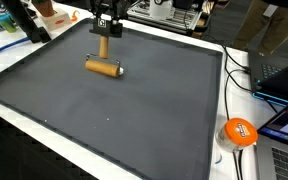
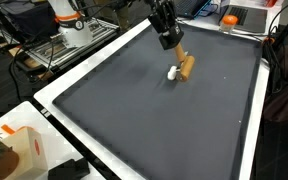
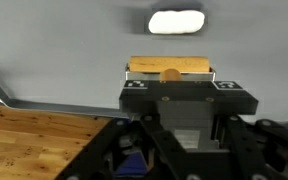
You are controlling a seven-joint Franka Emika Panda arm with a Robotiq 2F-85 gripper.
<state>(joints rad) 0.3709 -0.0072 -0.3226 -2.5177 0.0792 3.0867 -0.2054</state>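
My gripper [image 1: 104,33] hangs over the far part of a dark grey mat [image 1: 134,110], shut on the wooden handle of a small hand roller that stands upright below the fingers. Right under it the roller's wooden cylinder [image 1: 103,68] lies on its side, joined to the handle by a metal frame. The handle's lower end is at the lying cylinder's top. In the other exterior view the gripper [image 2: 171,42] and the roller's two wooden parts [image 2: 186,66] overlap. In the wrist view the lying cylinder [image 3: 144,67] shows beyond the gripper body, with the handle's round end [image 3: 170,73] in front of it.
The mat lies in a white-edged frame [image 1: 216,120]. An orange round object [image 1: 238,131], cables and laptops [image 1: 284,80] sit off one side. The robot base [image 2: 69,25] stands beyond the frame. A white box [image 2: 22,148] sits at a corner. Glare [image 3: 174,20] marks the mat.
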